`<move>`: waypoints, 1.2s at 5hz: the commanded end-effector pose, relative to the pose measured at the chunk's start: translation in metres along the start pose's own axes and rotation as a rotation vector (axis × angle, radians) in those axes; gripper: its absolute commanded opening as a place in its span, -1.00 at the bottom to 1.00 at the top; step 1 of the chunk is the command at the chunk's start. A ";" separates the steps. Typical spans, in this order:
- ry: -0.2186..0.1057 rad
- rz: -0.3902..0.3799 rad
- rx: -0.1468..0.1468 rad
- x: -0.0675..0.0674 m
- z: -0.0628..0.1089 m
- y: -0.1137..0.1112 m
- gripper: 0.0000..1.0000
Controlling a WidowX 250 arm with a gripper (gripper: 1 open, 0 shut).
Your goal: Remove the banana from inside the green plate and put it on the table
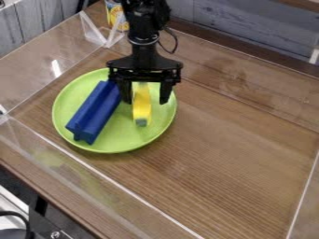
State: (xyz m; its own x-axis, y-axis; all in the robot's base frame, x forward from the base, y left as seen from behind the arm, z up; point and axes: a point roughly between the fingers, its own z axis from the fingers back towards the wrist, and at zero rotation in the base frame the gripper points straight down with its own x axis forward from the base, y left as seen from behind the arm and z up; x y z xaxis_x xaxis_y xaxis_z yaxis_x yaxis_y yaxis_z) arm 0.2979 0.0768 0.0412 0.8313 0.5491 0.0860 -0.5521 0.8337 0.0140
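Note:
A short yellow banana [144,107] lies in the right half of the lime-green plate [156,136], beside a long blue grooved block [95,111]. My black gripper [145,93] points straight down over the banana's upper end. Its jaws are open, one finger [127,91] on the banana's left and the other on its right, straddling it with space on each side. The plate rests on the brown wood-grain table [237,140].
Clear acrylic walls [50,159] border the table on the front, left and right. A grey plank wall runs along the back. Open tabletop stretches to the right of the plate.

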 end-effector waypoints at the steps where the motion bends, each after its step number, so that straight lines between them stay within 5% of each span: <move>1: -0.046 0.032 -0.005 0.023 0.010 0.001 1.00; 3: -0.043 0.004 0.001 0.025 0.001 0.002 1.00; 4: -0.043 -0.008 0.000 0.025 -0.010 0.007 -1.00; 6: -0.040 -0.030 0.004 0.026 -0.008 0.017 -1.00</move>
State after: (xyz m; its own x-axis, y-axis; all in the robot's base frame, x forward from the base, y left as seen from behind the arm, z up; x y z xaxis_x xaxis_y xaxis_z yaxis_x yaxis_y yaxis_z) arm 0.3079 0.0993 0.0247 0.8526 0.5148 0.0902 -0.5187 0.8545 0.0262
